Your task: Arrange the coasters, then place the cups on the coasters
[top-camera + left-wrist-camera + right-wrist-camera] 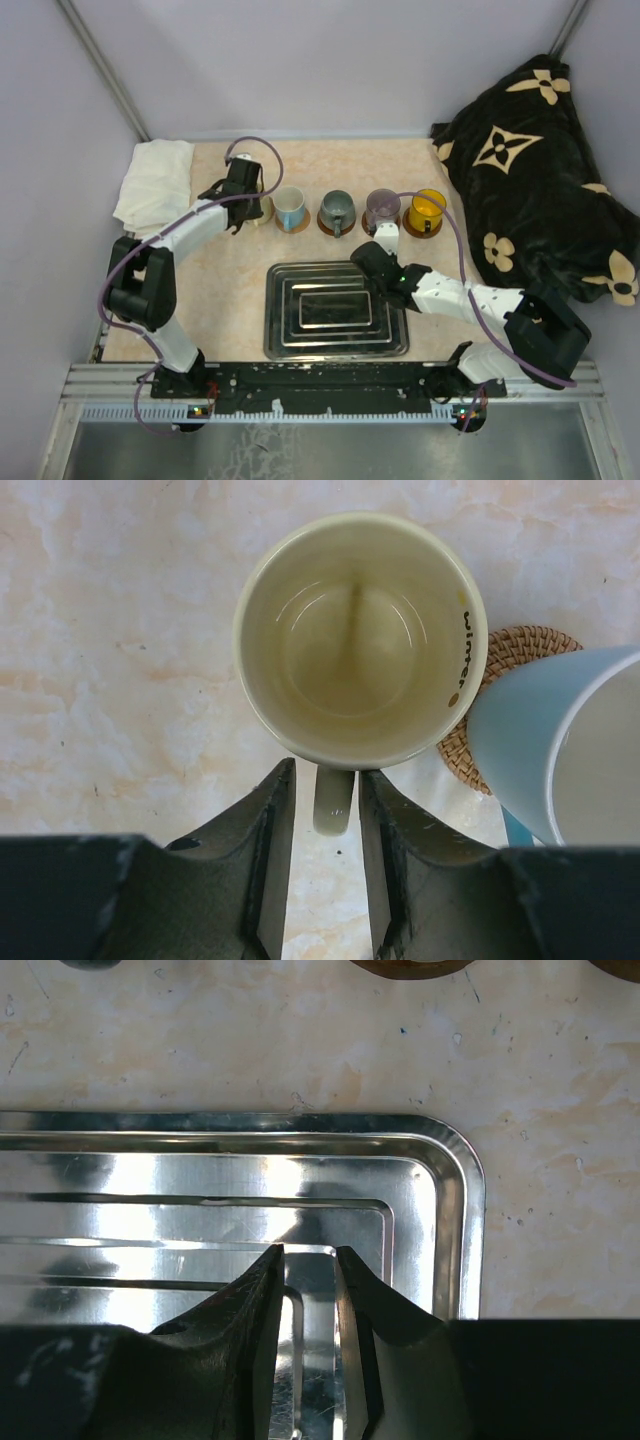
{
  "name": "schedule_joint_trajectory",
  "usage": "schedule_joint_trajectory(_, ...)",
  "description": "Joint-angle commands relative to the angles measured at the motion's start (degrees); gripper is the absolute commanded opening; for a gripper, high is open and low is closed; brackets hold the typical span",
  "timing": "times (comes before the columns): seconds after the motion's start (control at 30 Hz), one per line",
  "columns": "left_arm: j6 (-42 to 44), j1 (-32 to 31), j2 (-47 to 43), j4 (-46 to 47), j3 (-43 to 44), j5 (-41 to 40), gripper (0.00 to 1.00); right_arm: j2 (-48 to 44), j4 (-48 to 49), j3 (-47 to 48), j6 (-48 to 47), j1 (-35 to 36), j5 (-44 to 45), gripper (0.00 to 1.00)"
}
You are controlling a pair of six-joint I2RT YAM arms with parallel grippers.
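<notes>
A: Surface, far side: where's the cream cup?
B: Left end of the row, just beside the blue cup. Its handle points straight back between the left tool's jaws.
A: Gripped?
B: Part-open, a sliver of gap on one side; probably not clamped. The right tool hovers over the tray, a slit open, empty.

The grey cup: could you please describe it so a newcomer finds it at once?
Beyond the metal tray stands a row of five cups. The grey cup is the middle one, between the pale blue cup and the purple cup; only it is grey.
</notes>
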Motion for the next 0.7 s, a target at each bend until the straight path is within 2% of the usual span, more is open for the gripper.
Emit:
schedule_joint_trajectory(0.0, 0.66, 0.99, 1.17, 2.34, 1.08, -0.63, 0.36, -0.01, 1.15, 0.17, 1.36, -0.65, 2.36, 0.29)
schedule_joint_trajectory(0.27, 0.51, 1.17, 2.49, 3.03, 0.62, -0.07, 0.28, 0.18, 0.98, 0.17, 1.59, -0.63, 2.47, 0.29)
schedule_joint_trajectory(0.37, 0.20, 1.12, 3.06, 3.65, -0.09, -0.53, 0.17, 0.48, 1.11, 0.17, 1.56, -0.65, 2.36, 0.29)
schedule_joint_trajectory(0.47, -0.84, 1.15, 2.81, 3.60, -0.46, -1.13, 0.01, 0.91, 1.02, 0.39, 1.50, -0.67, 2.28, 0.29)
schedule_joint_trajectory(0.67, -0.79, 1.13, -1.49, 8.03, -3.86, -3.12, 0.00, 1.14, 1.23, 0.35, 1.59, -0.68, 2.13, 0.29)
